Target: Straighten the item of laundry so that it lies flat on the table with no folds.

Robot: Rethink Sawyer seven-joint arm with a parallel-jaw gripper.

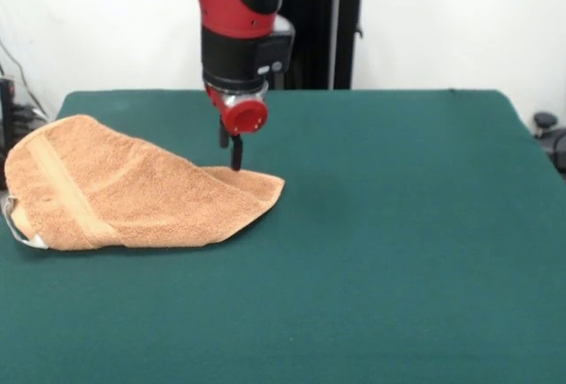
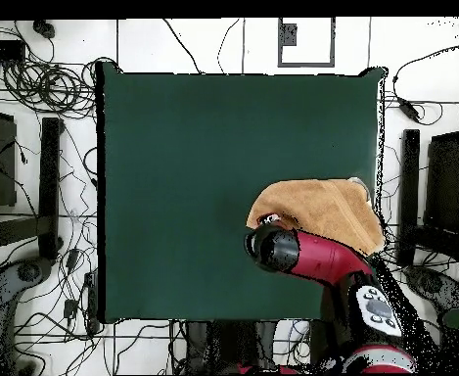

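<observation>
A large rectangular table (image 1: 398,251) covered in dark green felt fills most of the front view. In the overhead view the same table (image 2: 194,176) appears as a dark green rectangle on a white floor crossed by many black cables (image 2: 37,88).

A red and black robot arm (image 1: 234,3) comes down over the table's left half in the front view. In the overhead view the arm (image 2: 321,259) reaches across the table's lower right corner and hides part of the cloth below it.

An orange-tan terry towel (image 1: 124,194) lies on the table at its left side in the front view, reaching the table's left edge. It is not flat: it is folded over itself into a rounded wedge that narrows to a point at the right. A flat woven band (image 1: 66,189) runs diagonally across its left part, and a small white tag (image 1: 26,238) sticks out at its lower left corner. From above, the towel (image 2: 326,206) sits by the table's right edge.

The gripper (image 1: 233,149) hangs just above the towel's pointed right end, its dark fingers very near or touching the cloth. They are apart.
</observation>
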